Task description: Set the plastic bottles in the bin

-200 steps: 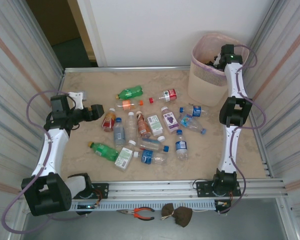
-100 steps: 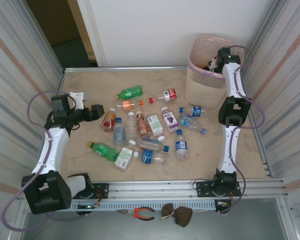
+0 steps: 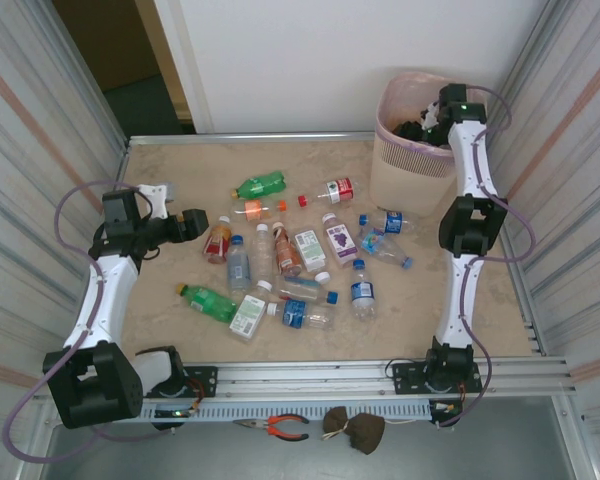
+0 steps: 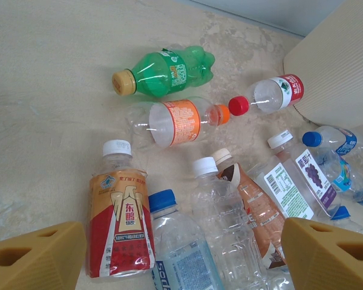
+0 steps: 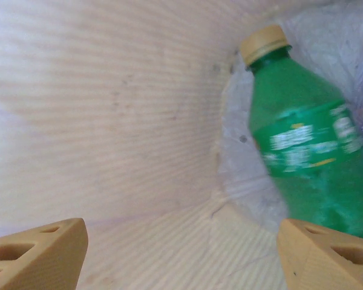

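Nearest me, along the front of the desk (image 3: 170, 160), a near green bottle (image 3: 208, 302), a white-labelled bottle (image 3: 248, 314) and a couple of blue-labelled ones lie flat, with nothing gripping them. Behind them sprawls the main heap of plastic bottles (image 3: 286, 250). I count roughly sixteen on the desk in all.

My left fingers (image 4: 42, 257) hang spread apart at the heap's left edge. They are over a red-labelled bottle (image 4: 120, 226) with a blue-capped one just beside it, and clamped on nothing.

Further back lie a far green bottle (image 3: 260, 185) and a red-banded bottle (image 3: 335, 190).

At the far right stands the bin (image 3: 395, 170). My right fingers (image 5: 36, 248) are down in its mouth, wide apart and empty. A binned green bottle (image 5: 302, 157), blurred, looks loose against the liner beyond them. What else the bin holds I cannot tell.

I judge the job barely begun: one bottle is in, and nearly the whole heap is left to carry across.
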Available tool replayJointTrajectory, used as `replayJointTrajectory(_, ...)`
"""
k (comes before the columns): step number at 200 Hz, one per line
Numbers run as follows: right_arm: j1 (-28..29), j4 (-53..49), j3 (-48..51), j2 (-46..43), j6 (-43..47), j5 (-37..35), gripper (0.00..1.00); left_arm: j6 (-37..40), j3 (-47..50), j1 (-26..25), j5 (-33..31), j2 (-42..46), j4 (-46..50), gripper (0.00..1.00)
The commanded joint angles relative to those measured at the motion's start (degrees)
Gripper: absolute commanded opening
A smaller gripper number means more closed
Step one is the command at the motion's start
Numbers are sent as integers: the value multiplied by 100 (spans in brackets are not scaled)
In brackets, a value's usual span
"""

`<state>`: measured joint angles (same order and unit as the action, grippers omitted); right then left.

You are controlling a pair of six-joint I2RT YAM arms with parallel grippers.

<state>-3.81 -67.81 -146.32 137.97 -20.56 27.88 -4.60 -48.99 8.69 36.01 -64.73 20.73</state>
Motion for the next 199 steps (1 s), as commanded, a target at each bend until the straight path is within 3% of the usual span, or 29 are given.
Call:
replayJointTrajectory(1,-59,43,16,-631,-150,-89,81,-122,-73,63,10,-44,51,84)
replayJointTrajectory(51,-126,189,14,-1309,-205,-302,81,-437,-492,61,-855,-384,1040,82)
replayJointTrajectory(103,-3,203,26,-1950,-120,-646,81,-1545,-620,13,-1893,-266,1821,81)
replayJointTrajectory(154,396,128,42,-2458,67,-970,81,-2889,-429,-851,-3303,187,2554,77)
replayJointTrajectory(199,731,207,404,-3007,175,-1197,81,-4104,63,-1284,-3736,426,2953,73)
